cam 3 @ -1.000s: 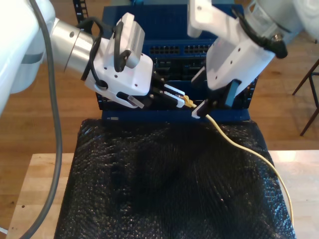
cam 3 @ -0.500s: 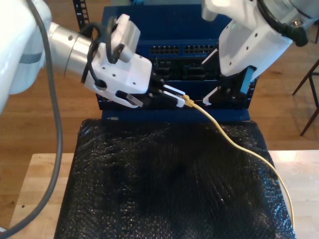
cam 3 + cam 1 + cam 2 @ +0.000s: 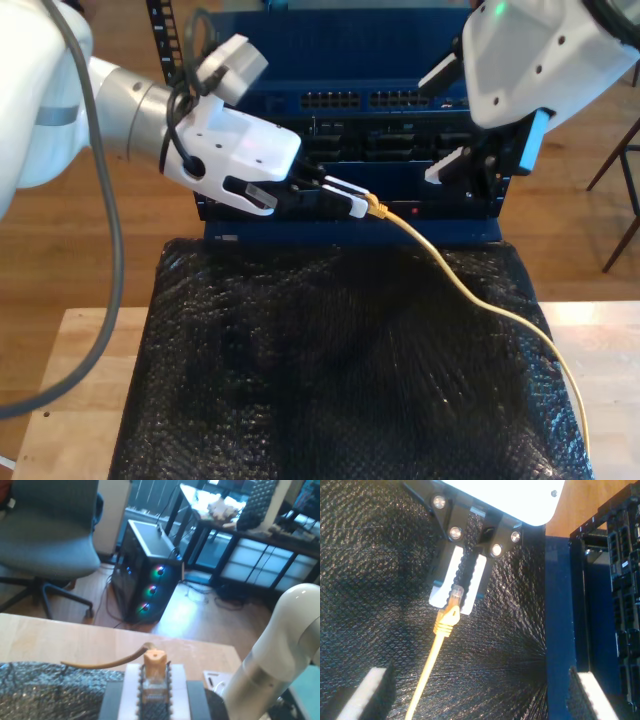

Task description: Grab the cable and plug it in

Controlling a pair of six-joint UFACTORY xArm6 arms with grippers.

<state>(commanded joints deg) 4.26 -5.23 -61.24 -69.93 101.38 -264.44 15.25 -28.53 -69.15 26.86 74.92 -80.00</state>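
Our first gripper [image 3: 352, 200] pinches the cable [image 3: 470, 292] plug, pointing toward three o'clock, while our second gripper [image 3: 462, 170] hangs wide open nearby.

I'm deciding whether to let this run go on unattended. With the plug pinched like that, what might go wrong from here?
My first gripper pinches the cable only at its plug, so the plug may twist or slip when pushed at the blue rack. The slack trailing over the black mat could drag it off line. My second gripper, open nearby, might bump it.
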